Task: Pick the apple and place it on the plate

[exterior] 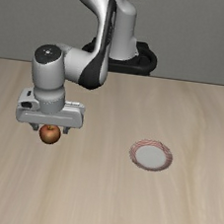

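Note:
A small reddish-brown apple (pixel 48 135) sits between the two fingers of my gripper (pixel 49 130) at the exterior view's left, with a gap on each side of it. The gripper points straight down and its body hides the top of the apple. I cannot tell whether the apple rests on the table or hangs just above it. The plate (pixel 151 156), white with a reddish rim, lies flat on the table to the exterior view's right, well apart from the gripper.
The wooden table (pixel 101 202) stretches across the whole view. The robot's base (pixel 130 59) stands at the far edge, behind the gripper and the plate.

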Tool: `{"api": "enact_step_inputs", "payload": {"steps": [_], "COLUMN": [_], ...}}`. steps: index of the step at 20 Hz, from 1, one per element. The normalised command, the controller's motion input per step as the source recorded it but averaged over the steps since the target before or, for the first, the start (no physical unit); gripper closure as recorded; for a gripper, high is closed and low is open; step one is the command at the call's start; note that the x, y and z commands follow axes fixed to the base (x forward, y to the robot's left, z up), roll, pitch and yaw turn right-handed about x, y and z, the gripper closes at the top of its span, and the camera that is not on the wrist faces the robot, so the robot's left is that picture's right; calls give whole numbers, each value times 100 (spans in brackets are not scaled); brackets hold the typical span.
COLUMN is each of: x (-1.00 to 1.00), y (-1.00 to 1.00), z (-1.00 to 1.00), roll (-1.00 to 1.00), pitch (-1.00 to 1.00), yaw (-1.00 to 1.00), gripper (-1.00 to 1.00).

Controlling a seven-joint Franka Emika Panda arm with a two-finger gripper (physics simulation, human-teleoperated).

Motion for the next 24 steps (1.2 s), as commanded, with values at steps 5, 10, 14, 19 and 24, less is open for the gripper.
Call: {"api": "enact_step_inputs", "payload": {"steps": [5, 10, 14, 19, 24], "x": [0, 0, 0, 0, 0], "y": [0, 0, 0, 0, 20], "z": [-40, 0, 25, 80, 80], "roll": [0, 0, 0, 0, 0], "pitch": [0, 0, 0, 0, 0], "yaw": [0, 0, 0, 0, 0], "gripper": [100, 100, 100, 100, 100]}}
